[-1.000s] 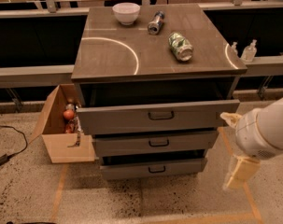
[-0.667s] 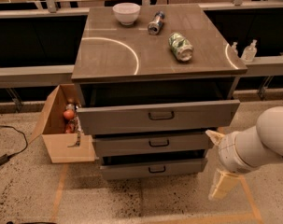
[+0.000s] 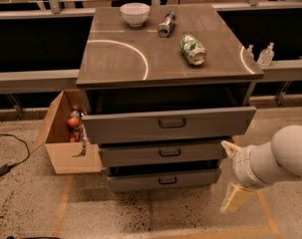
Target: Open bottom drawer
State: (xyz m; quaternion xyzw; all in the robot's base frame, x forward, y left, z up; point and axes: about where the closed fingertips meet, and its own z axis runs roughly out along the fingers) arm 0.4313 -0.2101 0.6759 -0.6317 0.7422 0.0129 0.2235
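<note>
The bottom drawer (image 3: 140,182) is the lowest and slimmest of three grey-brown fronts in the cabinet, with a small dark bar handle (image 3: 167,180) at its centre. It stands slightly pulled out, with a dark gap above it. My gripper (image 3: 233,175), on a white arm, hangs just right of the cabinet's lower right corner, level with the middle and bottom drawers. Its two cream fingers (image 3: 235,198) are spread apart and hold nothing. It does not touch the drawer.
The top drawer (image 3: 120,126) sticks out farthest, and the middle drawer (image 3: 130,154) less. A white bowl (image 3: 134,14), a lying slim can and a lying can (image 3: 193,49) are on the cabinet top. A cardboard box (image 3: 66,148) stands on the floor at left.
My arm and gripper have moved left and down, from beside the top and middle drawers to close by the cabinet's lower right corner. The drawers have not moved.
</note>
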